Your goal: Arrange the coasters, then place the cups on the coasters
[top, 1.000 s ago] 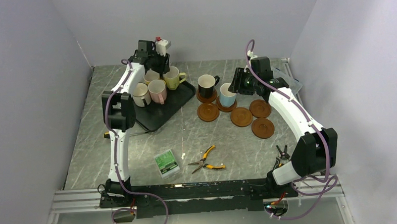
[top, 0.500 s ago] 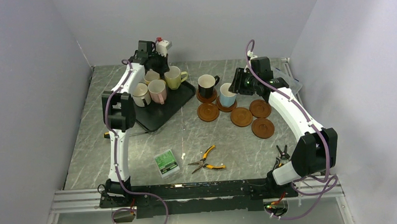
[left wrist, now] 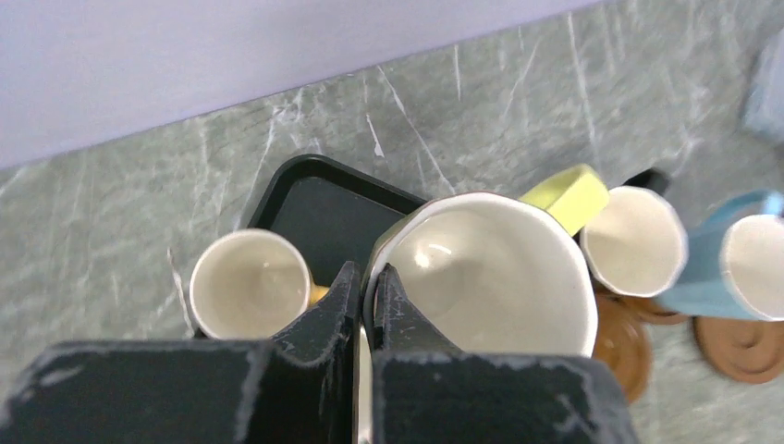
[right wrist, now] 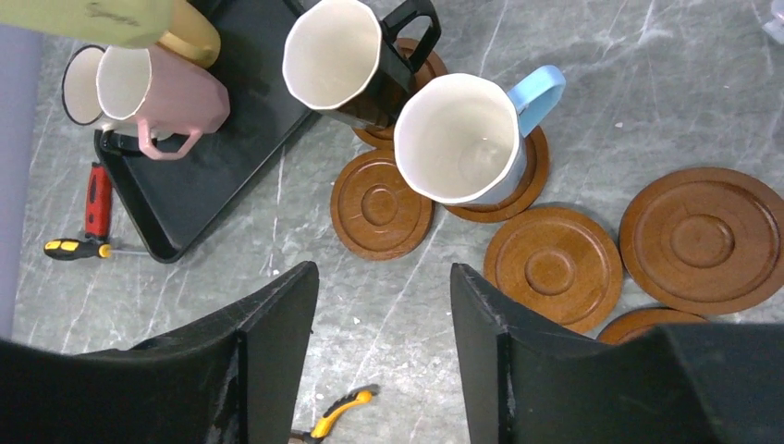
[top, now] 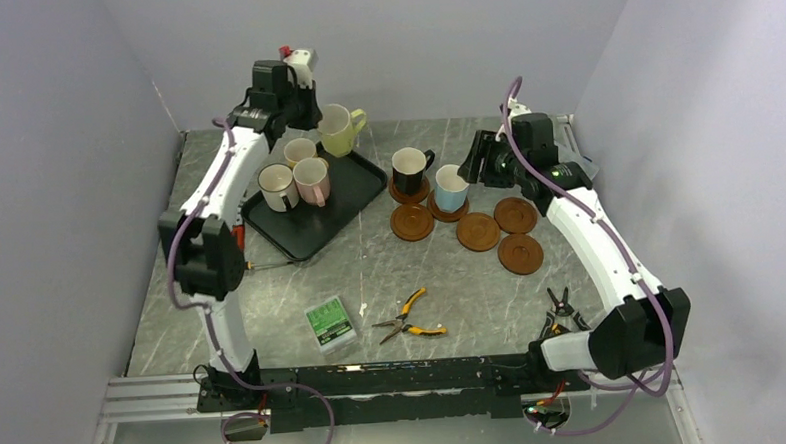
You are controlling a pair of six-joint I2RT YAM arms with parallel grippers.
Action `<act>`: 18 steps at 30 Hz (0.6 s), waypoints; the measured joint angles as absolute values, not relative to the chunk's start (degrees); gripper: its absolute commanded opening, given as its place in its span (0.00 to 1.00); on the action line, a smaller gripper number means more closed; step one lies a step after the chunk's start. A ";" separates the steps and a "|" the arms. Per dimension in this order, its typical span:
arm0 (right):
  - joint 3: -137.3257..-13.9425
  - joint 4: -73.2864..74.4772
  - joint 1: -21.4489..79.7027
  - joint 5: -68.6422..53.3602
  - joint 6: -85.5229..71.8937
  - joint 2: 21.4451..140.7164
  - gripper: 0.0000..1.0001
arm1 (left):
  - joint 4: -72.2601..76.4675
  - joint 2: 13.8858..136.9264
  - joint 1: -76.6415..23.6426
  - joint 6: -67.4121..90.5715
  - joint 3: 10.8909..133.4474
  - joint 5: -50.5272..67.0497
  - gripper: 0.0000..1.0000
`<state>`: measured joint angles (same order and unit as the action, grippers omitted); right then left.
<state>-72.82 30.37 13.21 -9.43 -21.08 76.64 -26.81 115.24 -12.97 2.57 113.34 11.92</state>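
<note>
My left gripper (left wrist: 367, 277) is shut on the rim of the yellow-green cup (top: 340, 129), holding it in the air above the back of the black tray (top: 319, 220). The yellow-orange (top: 299, 151), pink (top: 312, 179) and cream-white (top: 278, 185) cups stand on the tray. The black cup (top: 408, 168) and the light blue cup (top: 451, 187) each stand on a coaster. Several bare coasters (top: 479, 231) lie beside them. My right gripper (right wrist: 384, 273) is open and empty, raised to the right of the light blue cup (right wrist: 458, 139).
Yellow-handled pliers (top: 410, 316) and a small green box (top: 330, 321) lie near the front middle. Dark pliers (top: 560, 305) lie by the right arm's base. A red-handled tool and a yellow and black screwdriver (right wrist: 83, 222) rest by the front left of the tray. Walls close in on three sides.
My left gripper shut on the yellow-green cup's rim and lifted it off the tray. My right gripper backed away from the light blue cup and opened wider.
</note>
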 measured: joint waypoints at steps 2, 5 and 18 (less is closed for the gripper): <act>-72.55 30.57 13.28 -8.99 -21.41 75.81 0.64 | -25.87 108.99 -13.47 5.82 108.27 9.04 0.03; -72.51 30.81 14.41 -7.33 -22.74 75.24 0.71 | -24.47 100.73 -14.57 9.98 100.79 4.47 0.03; -75.96 30.41 37.47 3.09 -31.09 80.34 0.66 | -17.43 78.04 -30.98 25.87 65.25 -14.13 0.03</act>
<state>-75.96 30.41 37.47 3.09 -31.09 80.34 -17.43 78.04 -30.98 25.87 65.25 -14.13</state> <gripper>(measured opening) 0.694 0.066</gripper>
